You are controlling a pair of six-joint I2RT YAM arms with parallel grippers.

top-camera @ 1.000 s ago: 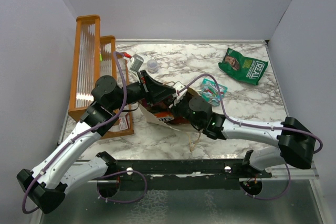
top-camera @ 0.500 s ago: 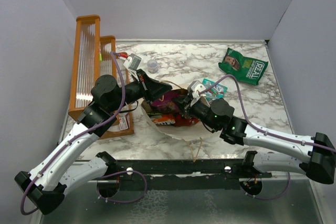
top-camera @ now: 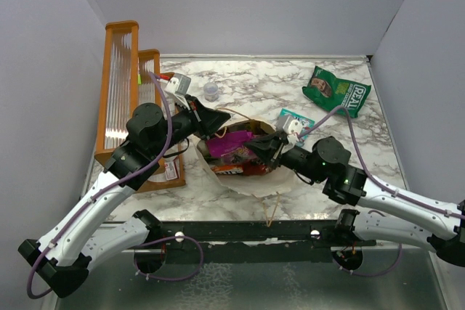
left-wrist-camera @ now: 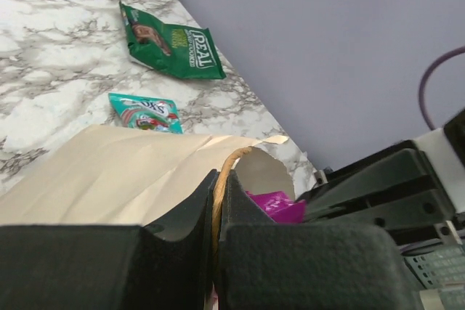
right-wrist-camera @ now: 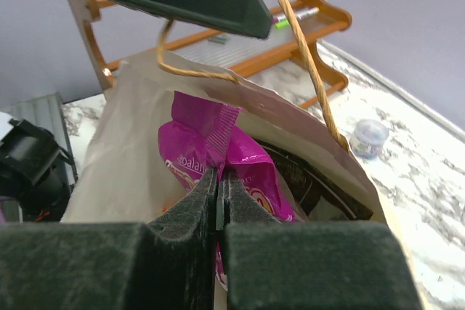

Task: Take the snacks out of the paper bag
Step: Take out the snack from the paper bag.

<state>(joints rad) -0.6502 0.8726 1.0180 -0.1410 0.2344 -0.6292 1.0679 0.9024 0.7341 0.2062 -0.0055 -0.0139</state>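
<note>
I read this as partway through. My left pincer [left-wrist-camera: 218,188] is nearly closed, with one tan loop handle [left-wrist-camera: 222,172] of the paper bag [left-wrist-camera: 109,172] pinched between its fingers, so the bag mouth is held up and open. The bag lies on the marble table [top-camera: 327,157] directly below and between both pincers, its mouth facing up.

My right pincer [right-wrist-camera: 218,179] is closed too. The wrist view shows its fingers clamped on the crimped top edge of the purple pouch [right-wrist-camera: 247,165]. That pouch stands half out of the mouth, just under the left pincer and its lower part inside the bag. It is gripped, but I would not count it as out yet.

Two snacks are already out. The teal-pink packet [left-wrist-camera: 145,112] lies flat just beyond the right pincer, close to the bag's far edge. The green chip bag [top-camera: 336,91] lies well beyond it, toward the far corner.

From above I see at least one more thing in the mouth, an orange-red packet [top-camera: 236,168] beneath the pouch with something brown beside it. I cannot tell how many lie deeper. So two are done, one is in hand, and a few are left.

A small clear cup [top-camera: 211,91] sits just beyond the left pincer, apart from the bag.
</note>
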